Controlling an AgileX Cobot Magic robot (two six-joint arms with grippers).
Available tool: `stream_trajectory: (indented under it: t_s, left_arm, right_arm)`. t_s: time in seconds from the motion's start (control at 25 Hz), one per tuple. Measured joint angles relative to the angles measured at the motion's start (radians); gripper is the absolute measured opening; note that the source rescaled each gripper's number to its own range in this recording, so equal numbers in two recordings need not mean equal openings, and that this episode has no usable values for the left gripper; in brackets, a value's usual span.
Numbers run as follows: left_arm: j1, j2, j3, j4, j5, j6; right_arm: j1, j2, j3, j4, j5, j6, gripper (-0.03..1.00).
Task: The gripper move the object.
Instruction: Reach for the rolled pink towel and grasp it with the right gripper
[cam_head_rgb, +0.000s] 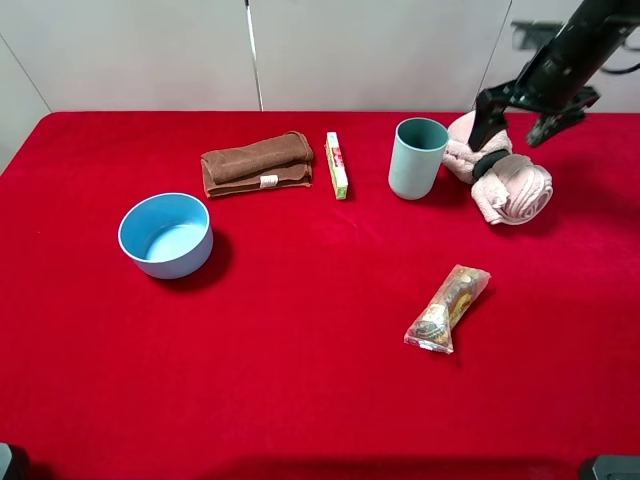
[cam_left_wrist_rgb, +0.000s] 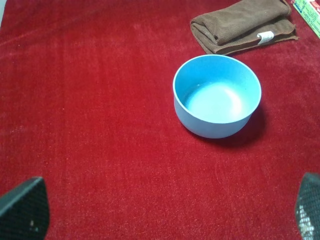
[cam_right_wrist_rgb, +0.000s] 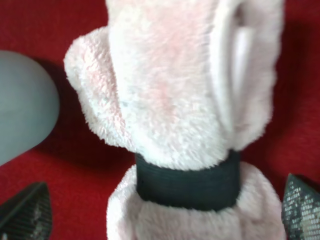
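Because the right pincer (cam_head_rgb: 515, 120) hangs spread wide above the pink plush roll (cam_head_rgb: 515, 190) near the far right corner of the desk (cam_head_rgb: 300, 400), I judge this roll to be the object to move. In the high camera view, the teal cup (cam_head_rgb: 417, 158) stands just beside the roll, on the side towards the middle of the far edge. A careless descent or a sideways pull could therefore tip the cup over. The cup looks empty, as far as its opening shows. The blue bowl (cam_head_rgb: 165, 235), near the left edge, is empty too.

In the left wrist view, the left pincer (cam_left_wrist_rgb: 165, 210) is spread and holds nothing. The blue bowl (cam_left_wrist_rgb: 217, 95) ahead of it shows a bare inside. I expect no trouble on this side.

In the right wrist view, the roll (cam_right_wrist_rgb: 170, 85) lies between the open fingers, with a black band (cam_right_wrist_rgb: 187, 182) around its middle. The plush is thick and soft, so a shallow grip may catch only fluff and slip. One half could also slide out of the band when lifted. The cup (cam_right_wrist_rgb: 20, 105) is near, with a strip of red desk between it and the roll.
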Motion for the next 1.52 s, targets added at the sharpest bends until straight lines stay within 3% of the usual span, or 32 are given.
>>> stream_trajectory:
  t_s: [1.0,1.08,1.2,1.24,1.52]
  left_arm:
    - [0.0,0.0,0.0,0.0,0.0,0.0]
    - [0.0,0.0,0.0,0.0,0.0,0.0]
    - [0.0,0.0,0.0,0.0,0.0,0.0]
    - [0.0,0.0,0.0,0.0,0.0,0.0]
    - [0.0,0.0,0.0,0.0,0.0,0.0]
  right_arm:
    - [0.001,0.145,-0.001,-0.04,-0.055,-0.001,1.0]
    - [0.001,0.145,-0.001,-0.04,-0.053,-0.003,0.76]
    - [0.001,0.146,-0.001,-0.039,-0.046,-0.003,0.15]
    - [0.001,0.146,-0.001,-0.039,-0.045,-0.003,0.02]
    - [0.001,0.146,-0.001,-0.039,-0.04,0.012,0.0]
